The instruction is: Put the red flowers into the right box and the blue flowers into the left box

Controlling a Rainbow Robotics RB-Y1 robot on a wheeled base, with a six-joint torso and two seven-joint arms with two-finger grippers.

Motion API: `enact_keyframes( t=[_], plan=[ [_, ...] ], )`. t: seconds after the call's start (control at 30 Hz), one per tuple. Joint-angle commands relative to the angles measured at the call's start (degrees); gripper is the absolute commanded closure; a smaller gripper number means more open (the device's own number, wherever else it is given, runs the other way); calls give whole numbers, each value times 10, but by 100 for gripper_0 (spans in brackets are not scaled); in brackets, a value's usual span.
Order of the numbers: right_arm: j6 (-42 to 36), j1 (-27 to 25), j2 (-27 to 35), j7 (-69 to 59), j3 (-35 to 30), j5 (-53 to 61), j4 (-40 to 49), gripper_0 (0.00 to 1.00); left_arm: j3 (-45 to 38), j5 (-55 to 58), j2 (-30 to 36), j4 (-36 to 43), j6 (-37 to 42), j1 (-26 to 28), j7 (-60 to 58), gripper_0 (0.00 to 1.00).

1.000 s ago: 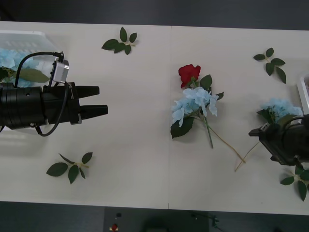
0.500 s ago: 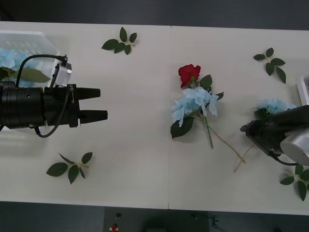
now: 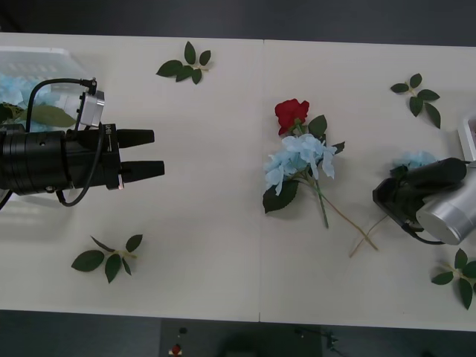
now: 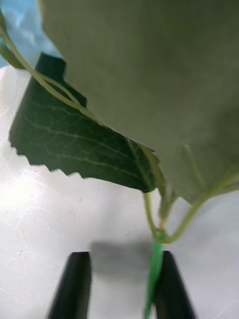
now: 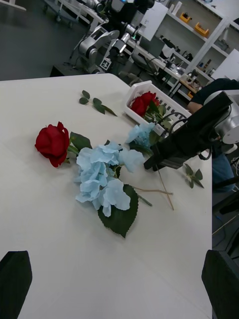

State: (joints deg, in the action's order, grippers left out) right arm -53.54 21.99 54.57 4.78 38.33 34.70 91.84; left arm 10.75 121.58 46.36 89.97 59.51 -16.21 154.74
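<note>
our right gripper, black-fingered, sits low at the table's right side, jaws parted narrowly with the thin green stem of a pale sky-blue artificial flower cluster between them, against one finger; we cannot tell whether they pinch it. our left gripper hovers at the left, jaws apart, holding nothing. between the two lie a deep-red artificial rose and another pale blue cluster, touching. bare white tabletop spreads around them. the slotted white plastic tray sits at the far left edge, the white right box at the right edge.
</note>
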Motion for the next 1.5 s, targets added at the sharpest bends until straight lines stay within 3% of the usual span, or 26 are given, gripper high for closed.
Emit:
enact_keyframes(
  t=[0.03, 0.27, 0.47, 0.67, 0.73, 0.9, 1.2, 1.5],
  plan=[
    [2, 2, 1, -17, 5, -1, 6, 100, 2, 1, 11, 8, 3, -14, 3, 0],
    [21, 2, 11, -13, 3, 14, 12, 100, 3, 1, 11, 8, 4, -14, 3, 0],
    [41, -12, 64, 70, -47, 127, 72, 100, 3, 0, 11, 8, 3, -14, 3, 0],
    [46, -101, 88, 358, -209, 278, 159, 100, 3, -1, 11, 7, 4, -14, 3, 0],
    [47, -146, 87, 518, -277, 333, 198, 100, 3, -2, 9, 8, 3, -13, 3, 0],
    [80, -223, 73, 809, -359, 434, 282, 100, 3, -2, 2, 8, 4, -13, 3, 0],
    [83, -240, -1, 1289, -377, 669, 318, 100, 2, -23, -40, 7, 3, -13, 3, 0],
    [48, -195, -88, 1340, -344, 732, 298, 100, 1, -46, -121, 6, -2, 20, 3, 0]
  ],
)
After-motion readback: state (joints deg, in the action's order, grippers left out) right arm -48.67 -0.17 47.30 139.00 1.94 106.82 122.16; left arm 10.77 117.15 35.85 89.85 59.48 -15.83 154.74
